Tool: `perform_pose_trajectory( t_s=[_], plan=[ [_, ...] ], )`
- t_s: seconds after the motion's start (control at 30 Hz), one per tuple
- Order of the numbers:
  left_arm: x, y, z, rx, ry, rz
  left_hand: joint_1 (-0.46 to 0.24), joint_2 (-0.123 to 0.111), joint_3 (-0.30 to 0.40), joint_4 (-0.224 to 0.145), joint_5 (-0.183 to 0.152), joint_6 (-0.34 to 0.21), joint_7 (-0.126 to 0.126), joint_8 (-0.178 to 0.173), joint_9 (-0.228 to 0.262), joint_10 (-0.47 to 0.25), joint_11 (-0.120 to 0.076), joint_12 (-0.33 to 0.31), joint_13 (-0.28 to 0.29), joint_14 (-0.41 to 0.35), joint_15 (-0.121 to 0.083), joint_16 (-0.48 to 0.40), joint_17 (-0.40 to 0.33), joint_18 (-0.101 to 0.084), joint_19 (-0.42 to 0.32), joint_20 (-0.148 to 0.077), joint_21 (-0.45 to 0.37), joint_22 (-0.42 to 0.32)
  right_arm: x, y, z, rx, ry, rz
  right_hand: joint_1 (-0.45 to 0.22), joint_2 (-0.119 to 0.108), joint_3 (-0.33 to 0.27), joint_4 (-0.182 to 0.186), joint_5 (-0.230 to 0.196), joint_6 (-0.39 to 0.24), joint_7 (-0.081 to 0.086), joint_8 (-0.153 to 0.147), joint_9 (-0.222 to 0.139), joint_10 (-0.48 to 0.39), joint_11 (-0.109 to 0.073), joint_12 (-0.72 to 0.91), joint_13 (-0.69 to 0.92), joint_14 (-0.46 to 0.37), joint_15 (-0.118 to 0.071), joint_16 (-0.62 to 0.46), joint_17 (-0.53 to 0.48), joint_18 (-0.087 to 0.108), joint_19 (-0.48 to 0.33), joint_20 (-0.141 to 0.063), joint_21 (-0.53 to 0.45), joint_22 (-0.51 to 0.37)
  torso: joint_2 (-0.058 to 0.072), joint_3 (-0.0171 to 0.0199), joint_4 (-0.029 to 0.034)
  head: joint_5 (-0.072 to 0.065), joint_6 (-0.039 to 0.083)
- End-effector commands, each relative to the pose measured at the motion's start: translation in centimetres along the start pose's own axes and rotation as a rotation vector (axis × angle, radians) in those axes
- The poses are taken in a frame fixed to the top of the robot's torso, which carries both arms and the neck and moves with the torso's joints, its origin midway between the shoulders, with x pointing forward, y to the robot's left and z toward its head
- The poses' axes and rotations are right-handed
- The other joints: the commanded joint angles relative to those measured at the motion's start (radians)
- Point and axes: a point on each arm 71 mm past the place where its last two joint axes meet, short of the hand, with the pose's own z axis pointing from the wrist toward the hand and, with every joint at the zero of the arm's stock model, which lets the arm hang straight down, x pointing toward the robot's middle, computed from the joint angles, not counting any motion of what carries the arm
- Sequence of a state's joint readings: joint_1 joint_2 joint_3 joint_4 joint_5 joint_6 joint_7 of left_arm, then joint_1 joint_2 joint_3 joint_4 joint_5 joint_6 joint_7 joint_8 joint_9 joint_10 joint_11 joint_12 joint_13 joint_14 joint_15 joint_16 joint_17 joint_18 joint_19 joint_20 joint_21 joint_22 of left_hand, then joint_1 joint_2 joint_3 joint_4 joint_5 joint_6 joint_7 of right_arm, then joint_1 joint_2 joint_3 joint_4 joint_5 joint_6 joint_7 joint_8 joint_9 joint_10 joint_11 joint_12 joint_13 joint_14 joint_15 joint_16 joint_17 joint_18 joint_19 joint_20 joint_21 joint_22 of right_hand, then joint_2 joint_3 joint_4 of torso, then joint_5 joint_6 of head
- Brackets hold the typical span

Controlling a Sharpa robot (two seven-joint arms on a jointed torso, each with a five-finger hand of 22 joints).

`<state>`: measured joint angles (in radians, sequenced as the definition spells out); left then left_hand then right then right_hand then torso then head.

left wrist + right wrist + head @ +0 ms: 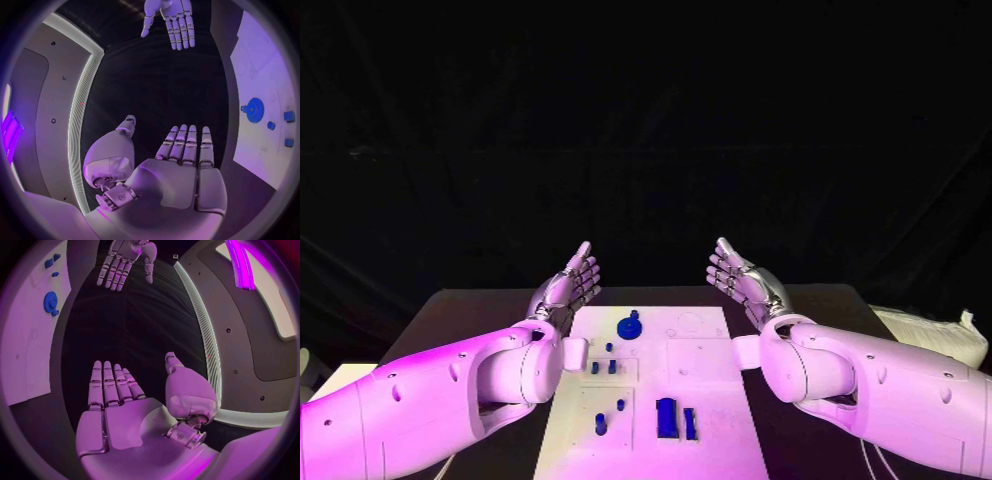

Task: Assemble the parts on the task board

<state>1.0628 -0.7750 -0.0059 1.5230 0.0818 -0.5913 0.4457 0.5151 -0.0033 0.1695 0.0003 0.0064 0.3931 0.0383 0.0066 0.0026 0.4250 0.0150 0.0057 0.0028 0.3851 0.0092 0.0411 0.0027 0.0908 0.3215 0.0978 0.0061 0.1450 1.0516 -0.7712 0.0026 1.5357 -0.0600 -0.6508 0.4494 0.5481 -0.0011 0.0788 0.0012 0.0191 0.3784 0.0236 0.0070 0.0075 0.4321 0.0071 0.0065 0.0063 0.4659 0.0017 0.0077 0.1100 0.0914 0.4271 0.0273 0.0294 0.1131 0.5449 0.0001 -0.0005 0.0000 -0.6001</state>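
The task board [678,400], a white plate, lies in the middle of the black table [459,310], between the two forearms. Blue parts rest on it: a gear-shaped part [630,327] near the far edge, small blocks [604,366] left of centre, a small peg [600,424] toward the near left, and two upright rectangular pieces [666,418] just beside each other near the near edge. In the left wrist view the board [262,100] shows with the gear [254,110] and small blocks [289,116]; in the right wrist view the board [31,335] shows with the gear [50,302].

The left hand [568,282] is raised above the far left corner of the board, palm turned inward, fingers extended and apart, holding nothing; the left wrist view shows the same flat open palm [181,165]. The right hand [744,280] is raised above the far right corner, mirroring the left, fingers straight and released, grasping nothing [119,405]. Neither hand touches the board or any part. A pale crumpled object [935,335] lies at the table's right edge.
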Motion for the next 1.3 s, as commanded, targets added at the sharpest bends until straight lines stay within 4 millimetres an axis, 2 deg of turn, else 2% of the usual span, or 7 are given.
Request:
perform_pose_trajectory(
  t_s=[0.03,0.47,0.97,1.03,1.07,1.13,1.3],
  plan=[
    [0.11,-0.75,-0.67,0.108,-0.088,0.108,-0.164,0.003,-0.054,0.0,-0.006,-0.125,-0.038,-0.007,-0.003,-0.135,-0.015,-0.006,-0.003,-0.123,-0.009,-0.041,-0.003,-0.091,-0.103,-0.098,-0.006,-0.046,-0.34,0.34,-0.52,-0.029,-0.101,-0.005,-0.175,0.001,-0.079,-0.001,-0.019,-0.121,-0.024,-0.007,-0.008,-0.138,-0.007,-0.007,-0.006,-0.149,-0.002,-0.008,-0.035,-0.091,-0.136,-0.027,-0.029,-0.036,-0.001,-0.0001,0.0005,0.0,0.0],
    [0.39,-0.76,-1.0,0.116,-0.093,0.116,-0.311,0.003,-0.169,0.0,-0.006,-0.237,-0.038,-0.007,-0.003,-0.257,-0.015,-0.006,-0.003,-0.233,-0.009,-0.041,-0.003,-0.091,-0.192,-0.098,-0.006,-0.145,-0.24,0.38,-0.67,-0.028,-0.103,-0.004,-0.331,0.001,-0.079,-0.001,-0.019,-0.229,-0.024,-0.007,-0.008,-0.261,-0.007,-0.007,-0.006,-0.282,-0.002,-0.008,-0.11,-0.091,-0.258,-0.027,-0.029,-0.113,-0.001,-0.0001,0.0005,0.0,0.0],
    [0.39,-0.76,-1.0,0.116,-0.093,0.116,-0.401,0.003,-0.169,0.0,-0.006,-0.305,-0.038,-0.007,-0.003,-0.333,-0.015,-0.006,-0.003,-0.3,-0.009,-0.041,-0.003,-0.091,-0.248,-0.098,-0.006,-0.145,-0.24,0.38,-0.67,-0.028,-0.103,-0.004,-0.426,0.001,-0.079,-0.001,-0.019,-0.295,-0.024,-0.007,-0.008,-0.337,-0.007,-0.007,-0.006,-0.365,-0.002,-0.008,-0.11,-0.091,-0.332,-0.027,-0.029,-0.113,-0.001,-0.0001,0.0005,0.0,0.0],
    [0.39,-0.76,-1.0,0.116,-0.093,0.116,-0.433,0.003,-0.169,0.0,-0.006,-0.393,-0.038,-0.007,-0.003,-0.425,-0.015,-0.006,-0.003,-0.385,-0.009,-0.041,-0.003,-0.091,-0.321,-0.098,-0.006,-0.145,-0.24,0.38,-0.67,-0.028,-0.103,-0.004,-0.439,0.001,-0.079,-0.001,-0.019,-0.302,-0.024,-0.007,-0.008,-0.347,-0.007,-0.007,-0.006,-0.374,-0.002,-0.008,-0.11,-0.091,-0.343,-0.027,-0.029,-0.113,-0.001,-0.0001,0.0005,0.0,0.0],
    [0.39,-0.76,-1.0,0.116,-0.093,0.116,-0.515,0.003,-0.169,0.0,-0.006,-0.393,-0.038,-0.007,-0.003,-0.425,-0.015,-0.006,-0.003,-0.385,-0.009,-0.041,-0.003,-0.091,-0.321,-0.098,-0.006,-0.145,-0.24,0.38,-0.67,-0.028,-0.103,-0.004,-0.461,0.001,-0.079,-0.001,-0.019,-0.378,-0.024,-0.007,-0.008,-0.432,-0.007,-0.007,-0.006,-0.391,-0.002,-0.008,-0.11,-0.091,-0.427,-0.027,-0.029,-0.113,-0.001,-0.0001,0.0005,0.0,0.0],
    [0.39,-0.76,-1.0,0.116,-0.093,0.116,-0.515,0.003,-0.169,0.0,-0.006,-0.393,-0.038,-0.007,-0.003,-0.425,-0.015,-0.006,-0.003,-0.385,-0.009,-0.041,-0.003,-0.091,-0.321,-0.098,-0.006,-0.145,-0.24,0.38,-0.67,-0.028,-0.103,-0.004,-0.548,0.001,-0.079,-0.001,-0.019,-0.378,-0.024,-0.007,-0.008,-0.432,-0.007,-0.007,-0.006,-0.466,-0.002,-0.008,-0.11,-0.091,-0.427,-0.027,-0.029,-0.113,-0.001,-0.0001,0.0005,0.0,0.0],
    [0.39,-0.76,-1.0,0.116,-0.093,0.116,-0.515,0.003,-0.169,0.0,-0.006,-0.393,-0.038,-0.007,-0.003,-0.425,-0.015,-0.006,-0.003,-0.385,-0.009,-0.041,-0.003,-0.091,-0.321,-0.098,-0.006,-0.145,-0.24,0.38,-0.67,-0.028,-0.103,-0.004,-0.548,0.001,-0.079,-0.001,-0.019,-0.378,-0.024,-0.007,-0.008,-0.432,-0.007,-0.007,-0.006,-0.466,-0.002,-0.008,-0.11,-0.091,-0.427,-0.027,-0.029,-0.113,-0.001,-0.0001,0.0005,0.0,0.0]
  ],
)
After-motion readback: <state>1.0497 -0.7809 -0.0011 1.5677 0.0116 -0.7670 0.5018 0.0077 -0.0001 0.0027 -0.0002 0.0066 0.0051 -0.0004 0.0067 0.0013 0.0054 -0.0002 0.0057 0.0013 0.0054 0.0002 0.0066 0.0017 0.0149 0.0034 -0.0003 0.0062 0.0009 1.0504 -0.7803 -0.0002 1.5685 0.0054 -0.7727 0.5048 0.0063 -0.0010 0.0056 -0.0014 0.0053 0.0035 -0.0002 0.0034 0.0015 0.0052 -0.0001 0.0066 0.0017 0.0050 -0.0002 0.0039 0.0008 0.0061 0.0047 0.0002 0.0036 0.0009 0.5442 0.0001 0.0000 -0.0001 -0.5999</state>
